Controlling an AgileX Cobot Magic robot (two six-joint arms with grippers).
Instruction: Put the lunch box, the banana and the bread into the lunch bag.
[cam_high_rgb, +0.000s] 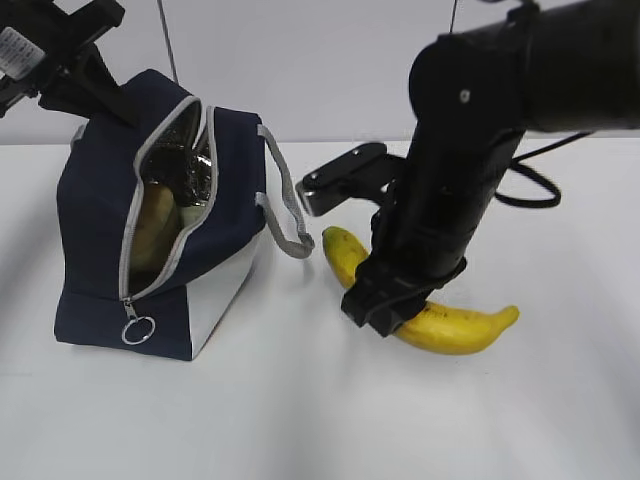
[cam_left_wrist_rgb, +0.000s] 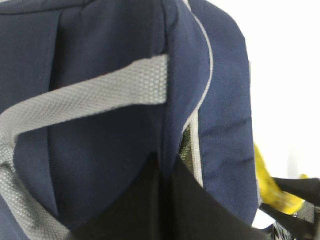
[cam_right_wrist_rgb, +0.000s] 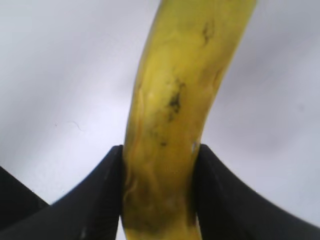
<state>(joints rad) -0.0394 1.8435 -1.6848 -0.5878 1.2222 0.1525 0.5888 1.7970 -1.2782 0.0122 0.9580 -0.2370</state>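
Right end effector (cam_right_wrist_rgb: 160, 195) clamped mid-banana (cam_high_rgb: 460, 325), left pinching lunch bag (cam_high_rgb: 100, 220) — could slip sideways on lifting, smooth peel.

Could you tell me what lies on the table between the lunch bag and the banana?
Only the lunch bag's grey strap handle hangs into that gap; otherwise the exterior view shows bare white table up to the banana.
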